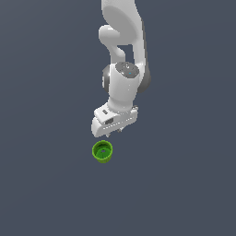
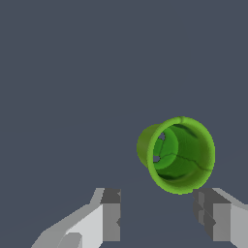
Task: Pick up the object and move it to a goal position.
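The object is a small bright green cup point(image 1: 102, 152) with a thicker rim and a dark green inside. It rests on the flat grey surface, just below my gripper point(image 1: 114, 132) in the exterior view. In the wrist view the cup point(image 2: 177, 154) shows its open mouth, ahead of the fingertips and nearer the one fingertip point(image 2: 209, 213) than the other point(image 2: 111, 213). My gripper point(image 2: 160, 215) is open and empty, with the two fingers spread wide apart. It does not touch the cup.
A plain grey surface point(image 1: 46, 184) fills both views. The white arm point(image 1: 122, 41) reaches in from the top of the exterior view. No other objects show.
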You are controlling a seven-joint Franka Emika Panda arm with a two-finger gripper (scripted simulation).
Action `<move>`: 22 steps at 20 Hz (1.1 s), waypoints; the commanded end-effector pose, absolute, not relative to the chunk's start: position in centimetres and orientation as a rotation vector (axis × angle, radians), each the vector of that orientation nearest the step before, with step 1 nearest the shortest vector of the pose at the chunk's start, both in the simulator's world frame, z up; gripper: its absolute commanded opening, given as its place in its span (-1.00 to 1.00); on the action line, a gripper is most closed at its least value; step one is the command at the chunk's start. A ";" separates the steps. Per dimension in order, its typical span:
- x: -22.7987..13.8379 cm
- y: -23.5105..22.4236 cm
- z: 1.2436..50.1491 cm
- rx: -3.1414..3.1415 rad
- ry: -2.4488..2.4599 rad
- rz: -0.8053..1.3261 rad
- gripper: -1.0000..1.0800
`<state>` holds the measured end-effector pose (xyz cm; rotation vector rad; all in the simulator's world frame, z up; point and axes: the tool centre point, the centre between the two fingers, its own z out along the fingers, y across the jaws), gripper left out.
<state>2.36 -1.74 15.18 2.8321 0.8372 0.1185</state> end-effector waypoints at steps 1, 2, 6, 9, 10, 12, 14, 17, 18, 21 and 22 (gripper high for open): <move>2.5 -2.3 14.4 2.760 0.966 0.115 0.23; 2.5 -2.6 14.1 2.731 1.016 0.113 0.23; 2.6 -3.4 12.9 2.607 1.212 0.101 0.23; 2.6 -3.8 12.1 2.517 1.339 0.090 0.23; 2.6 -3.9 11.9 2.490 1.377 0.087 0.23; 2.6 -4.1 11.4 2.439 1.443 0.080 0.23; 2.6 -4.3 11.1 2.394 1.499 0.075 0.23; 2.5 -4.4 10.6 2.340 1.565 0.068 0.23; 2.5 -4.5 10.5 2.326 1.582 0.066 0.23; 2.5 -4.5 10.2 2.293 1.619 0.062 0.23; 2.5 -4.6 10.2 2.287 1.627 0.061 0.23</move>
